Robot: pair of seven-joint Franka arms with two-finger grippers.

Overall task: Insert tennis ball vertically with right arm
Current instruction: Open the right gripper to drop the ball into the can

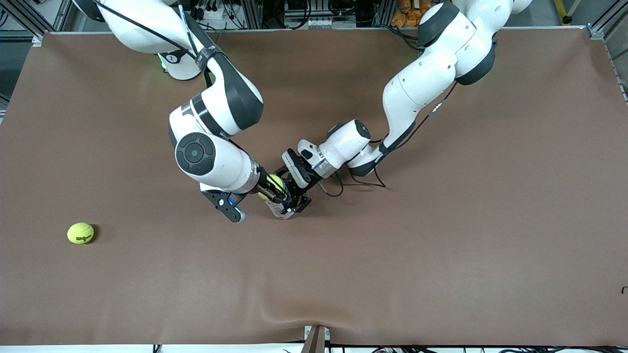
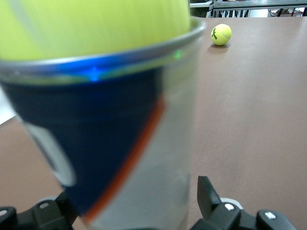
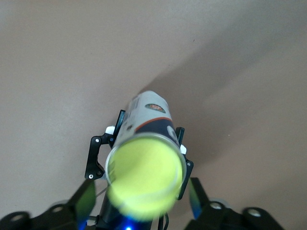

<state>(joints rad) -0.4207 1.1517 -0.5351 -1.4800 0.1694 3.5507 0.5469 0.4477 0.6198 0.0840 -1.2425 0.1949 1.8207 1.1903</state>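
Observation:
A clear tube can (image 3: 146,115) with a blue and orange label (image 2: 96,134) stands mouth up near the table's middle. My left gripper (image 1: 296,196) is open around its sides, one finger (image 3: 181,143) showing on each flank. A yellow tennis ball (image 3: 144,177) sits in the can's mouth (image 1: 274,184) and fills the rim (image 2: 96,28). My right gripper (image 3: 141,199) hangs right over the ball, open. Its fingers (image 3: 85,197) stand a little clear of the ball on both sides.
A second tennis ball (image 1: 80,233) lies loose on the brown table cloth (image 1: 441,245) toward the right arm's end, nearer the front camera; it also shows as a small ball (image 2: 221,34) in the left wrist view. A cable (image 1: 338,189) trails from the left wrist.

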